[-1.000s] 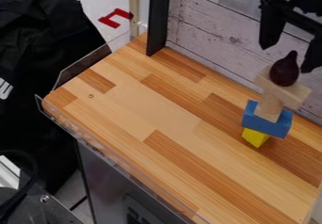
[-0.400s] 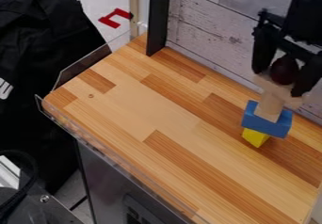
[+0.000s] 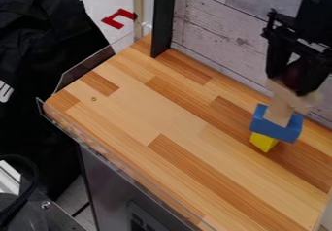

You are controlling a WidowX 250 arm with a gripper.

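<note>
Gripper point(image 3: 290, 84): narrow, holding maroon toy point(image 3: 293, 73)
Wood pieces point(image 3: 280, 109): under toy
Blue block point(image 3: 275, 124): under wood
Yellow block point(image 3: 262, 141): bottom, on counter point(image 3: 142, 113)

Soft, even indoor light over a bright counter point(image 3: 175, 128), with deep darks at the upper right and left.
The light looks diffuse, its source out of frame and its direction hard to tell; shadows are faint, with only slight darkening beside the yellow block point(image 3: 263, 141). Small highlights catch the clear plastic edging point(image 3: 107, 153) and a metal bolt point(image 3: 45, 205), and a pale strip point(image 3: 11, 180) at the lower left is very bright. The black tool point(image 3: 290, 83) and black cloth point(image 3: 48, 79) swallow most detail, and the dark red piece point(image 3: 298, 73) between the tool's fingers sits in gloom.
</note>
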